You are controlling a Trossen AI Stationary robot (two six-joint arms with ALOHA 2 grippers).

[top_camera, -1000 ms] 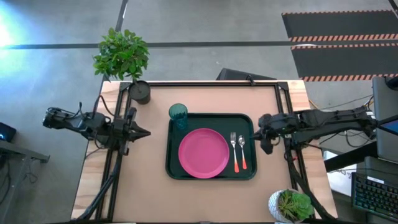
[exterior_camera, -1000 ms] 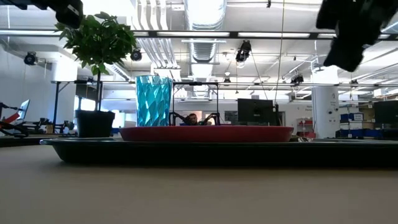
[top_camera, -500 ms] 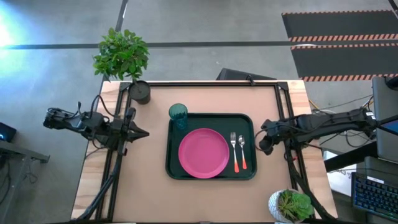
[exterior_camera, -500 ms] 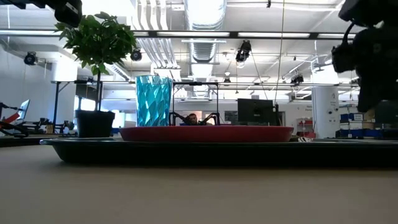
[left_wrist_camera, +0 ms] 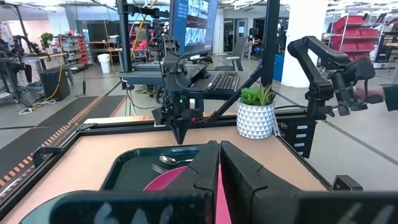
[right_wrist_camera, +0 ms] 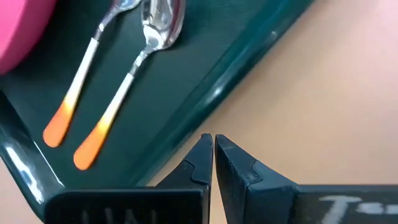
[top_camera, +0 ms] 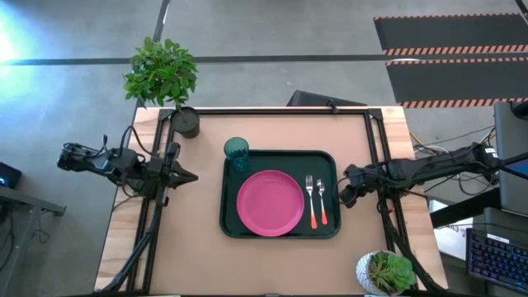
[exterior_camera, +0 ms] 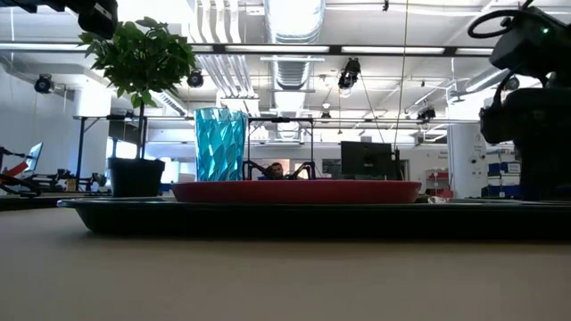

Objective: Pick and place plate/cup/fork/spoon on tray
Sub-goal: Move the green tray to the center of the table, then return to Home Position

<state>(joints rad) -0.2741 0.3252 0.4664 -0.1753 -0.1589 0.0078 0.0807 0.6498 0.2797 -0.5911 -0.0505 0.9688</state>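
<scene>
The dark green tray (top_camera: 280, 228) lies in the middle of the table. On it lie the pink plate (top_camera: 271, 203), the fork (top_camera: 311, 202) and the spoon (top_camera: 321, 200), both with orange handles, side by side to the right of the plate. The teal cup (top_camera: 237, 152) stands upright in the tray's far left corner. My right gripper (top_camera: 345, 196) is shut and empty, low beside the tray's right rim (right_wrist_camera: 236, 74). Its wrist view shows the fork (right_wrist_camera: 87, 62) and spoon (right_wrist_camera: 134, 71). My left gripper (top_camera: 191, 176) is shut and empty, left of the tray.
A dark plant pot (top_camera: 186, 122) stands at the table's far left corner, and a white potted plant (top_camera: 386, 272) at the near right corner. Bare tabletop lies left, right and near of the tray.
My right gripper has gone down toward the table beside the tray's right rim, a little toward the near edge. Nothing on the tray has moved.
</scene>
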